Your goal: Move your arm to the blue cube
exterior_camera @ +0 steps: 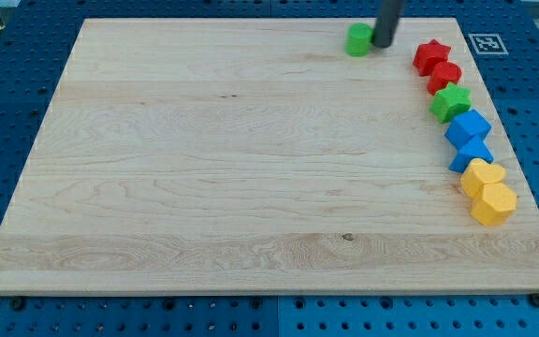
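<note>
The dark rod comes down from the view's top, and my tip (381, 43) rests on the pale wooden board (204, 168) just to the view's right of a small green cylinder (358, 40), touching or nearly touching it; there is no claw on this arm, only the bare rod, so nothing is grasped. The blue cube (467, 126) sits well apart from the tip, near the board's right edge, in a curved column of touching blocks. From the top these are a red star (431, 55), a second red block (444, 75), a green star (451, 101), the blue cube, another blue block (473, 153) and two yellow blocks (483, 175) (494, 202).
</note>
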Action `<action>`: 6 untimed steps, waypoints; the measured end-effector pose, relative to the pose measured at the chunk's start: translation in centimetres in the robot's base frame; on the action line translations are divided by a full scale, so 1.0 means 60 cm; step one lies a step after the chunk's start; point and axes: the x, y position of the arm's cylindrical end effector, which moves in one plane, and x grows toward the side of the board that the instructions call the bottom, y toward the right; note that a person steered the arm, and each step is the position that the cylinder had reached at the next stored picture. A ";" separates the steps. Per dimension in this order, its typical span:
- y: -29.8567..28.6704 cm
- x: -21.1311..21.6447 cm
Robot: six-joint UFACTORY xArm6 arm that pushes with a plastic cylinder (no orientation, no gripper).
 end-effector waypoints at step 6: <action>0.212 -0.001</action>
